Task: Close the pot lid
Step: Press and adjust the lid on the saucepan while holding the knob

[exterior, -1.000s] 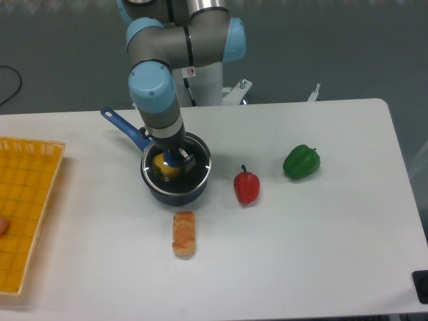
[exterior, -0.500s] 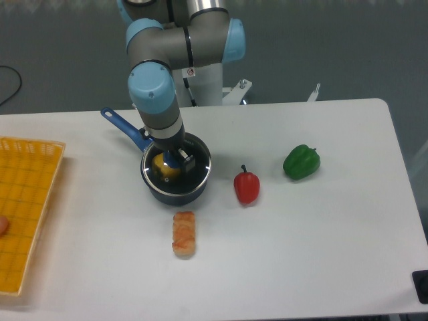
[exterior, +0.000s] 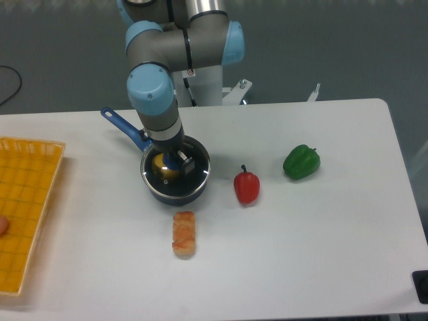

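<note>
Gripping lid (exterior: 175,167) knob, jaws closed, gripper (exterior: 175,160) | sitting flush on round navy pot (exterior: 175,182), desk (exterior: 321,234) centre-left | lying nearby, apart: red pepper (exterior: 246,186), bread roll (exterior: 183,233) | leaving right side open

One pot (exterior: 175,190), one lid (exterior: 194,175), two peppers, red (exterior: 246,187) and green (exterior: 301,162), one bread roll (exterior: 183,234), one yellow basket (exterior: 27,207).
</note>
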